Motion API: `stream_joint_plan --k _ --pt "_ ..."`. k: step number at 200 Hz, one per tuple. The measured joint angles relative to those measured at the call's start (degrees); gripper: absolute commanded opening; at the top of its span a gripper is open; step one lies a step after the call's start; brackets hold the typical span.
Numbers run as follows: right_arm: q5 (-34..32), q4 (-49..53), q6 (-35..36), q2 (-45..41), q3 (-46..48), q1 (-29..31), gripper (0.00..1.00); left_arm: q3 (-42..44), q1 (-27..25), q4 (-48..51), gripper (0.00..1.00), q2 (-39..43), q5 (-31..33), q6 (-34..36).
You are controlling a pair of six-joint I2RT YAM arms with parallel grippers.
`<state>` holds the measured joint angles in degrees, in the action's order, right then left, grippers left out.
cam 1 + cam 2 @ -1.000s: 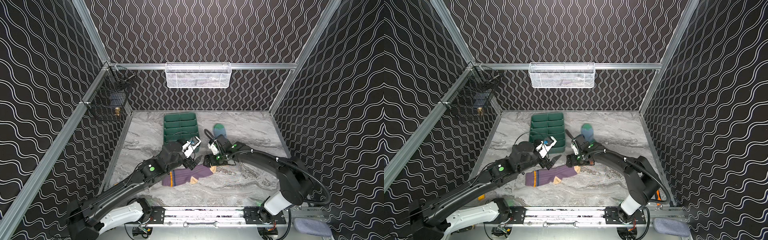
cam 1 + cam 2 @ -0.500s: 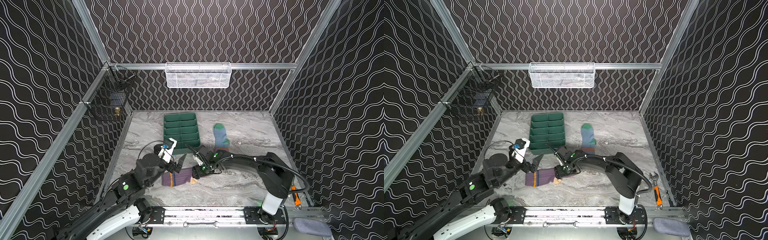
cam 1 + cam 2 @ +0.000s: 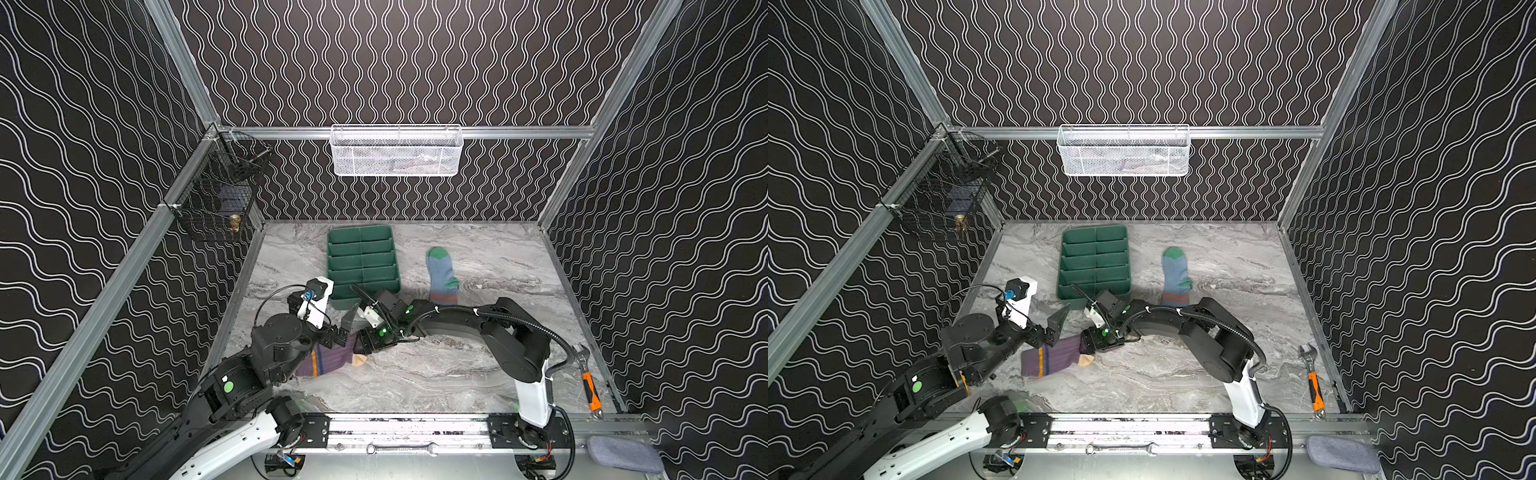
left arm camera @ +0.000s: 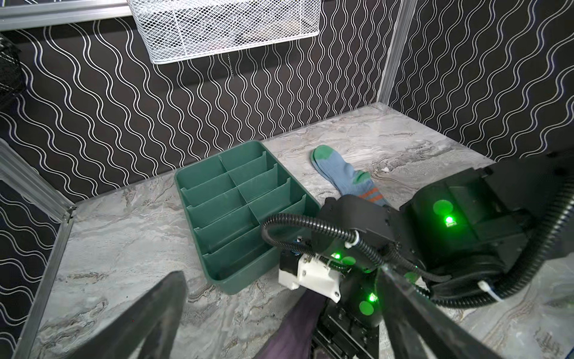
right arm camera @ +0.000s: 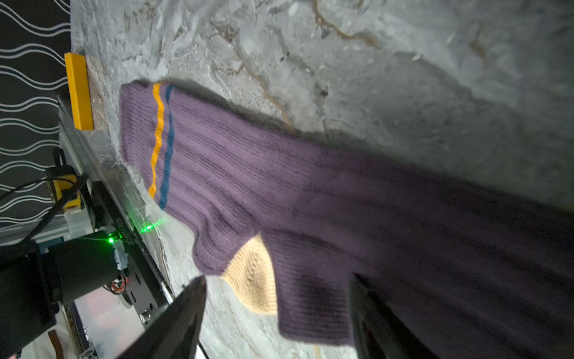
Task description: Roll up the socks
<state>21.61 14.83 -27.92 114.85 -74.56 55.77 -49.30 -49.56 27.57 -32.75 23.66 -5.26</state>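
Purple sock: we find the purple sock flat on the worktop at near left. Its cuff, with the orange and navy stripe, points left, the tan heel sits on the near edge, and the toe end is hidden under the right arm.
Blue sock: the blue sock lies well apart toward the far side, near the right side of the green tray, untouched and unrolled.
Left jaws: spread wide and empty, hanging over the far edge of the purple sock's leg. The left wrist view shows purple cloth low between them, not touched.
Right jaws: parted and set low astride the foot, just past the heel. We see bare worktop between one of them and the heel, so we read no clamp; we cannot tell whether they press the cloth down.
Sock against jaws: foot under the right jaws, leg below the left jaws, cuff free of both.
Risk, loose start: we judge that if the right jaws turn without pinching the toe, the ribbed cloth will slide instead of curling.
Risk, drag: with the cuff unpinned, a push leftward could shove the whole sock along the worktop or toward the near rail.
Risk, clash: both jaws stand close over one short stretch, and closing in together could knock them against each other.
Risk, skew: an off-centre hold would give a slanted, loose roll.
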Motion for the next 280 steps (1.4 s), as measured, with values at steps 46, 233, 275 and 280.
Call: stream_joint_plan --k 46,233,275,280 --pt "-4.85 3.74 3.15 -17.33 6.36 -11.17 0.85 -2.19 0.00 -2.08 0.98 -8.33 -7.76 6.69" --pt "-23.02 3.10 64.72 -52.11 38.56 -22.36 0.74 5.88 -2.99 -18.78 0.98 -24.83 -17.03 21.88" --pt "-28.70 -2.08 77.88 -50.42 47.25 -19.91 0.75 7.87 -2.99 -19.04 0.98 -23.93 -15.26 23.39" --pt "-29.16 -3.43 79.19 -49.83 48.28 -19.87 0.76 8.04 -2.99 -19.10 0.98 -23.93 -15.26 23.39"
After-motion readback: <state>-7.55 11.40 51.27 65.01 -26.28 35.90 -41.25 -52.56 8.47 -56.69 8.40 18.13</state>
